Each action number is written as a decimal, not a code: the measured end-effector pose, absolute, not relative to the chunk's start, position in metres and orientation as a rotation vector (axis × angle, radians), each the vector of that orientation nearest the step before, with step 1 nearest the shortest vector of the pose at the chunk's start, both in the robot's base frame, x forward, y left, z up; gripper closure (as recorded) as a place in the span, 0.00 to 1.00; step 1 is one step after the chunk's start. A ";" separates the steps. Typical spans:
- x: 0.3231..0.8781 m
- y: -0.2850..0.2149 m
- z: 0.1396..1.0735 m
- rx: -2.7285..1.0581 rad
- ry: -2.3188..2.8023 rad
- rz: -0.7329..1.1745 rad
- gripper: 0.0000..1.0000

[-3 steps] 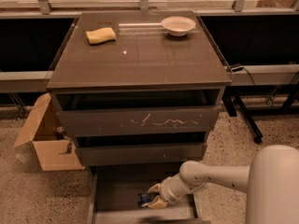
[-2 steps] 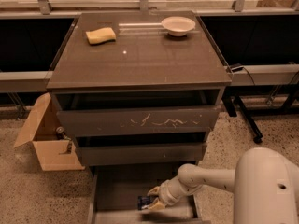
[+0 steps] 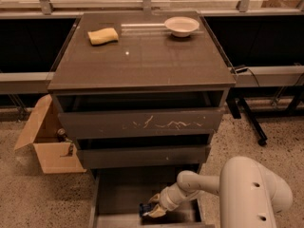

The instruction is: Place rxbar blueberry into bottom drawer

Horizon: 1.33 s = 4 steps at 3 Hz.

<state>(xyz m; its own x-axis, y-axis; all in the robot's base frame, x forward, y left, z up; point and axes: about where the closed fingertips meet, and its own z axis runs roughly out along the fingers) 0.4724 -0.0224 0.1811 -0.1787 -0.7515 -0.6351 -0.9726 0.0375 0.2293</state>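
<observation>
While the bottom drawer (image 3: pixel 118 194) stands open, the claw (image 3: pixel 153 207) inside releases one rxbar blueberry (image 3: pixel 144 208); the table (image 3: pixel 142 63) carries one bowl (image 3: pixel 181 26), one sponge (image 3: pixel 103 35).

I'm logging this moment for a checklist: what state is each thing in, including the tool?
bottom drawer: pulled open.
tool: low inside the bottom drawer.
rxbar blueberry: inside the bottom drawer, at the tool's tip.
middle drawer: pushed in.
top drawer: pushed in, front scratched white.
cardboard box: flaps open.
bowl: upright on the cabinet top.
sponge: lying flat on the cabinet top.
</observation>
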 end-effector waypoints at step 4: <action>0.482 -0.048 0.211 -1.624 1.939 0.878 0.00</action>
<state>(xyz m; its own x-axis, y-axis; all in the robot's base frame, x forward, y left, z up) 0.4821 -0.0479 0.2108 -0.1971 -0.6850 -0.7014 -0.9790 0.0994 0.1781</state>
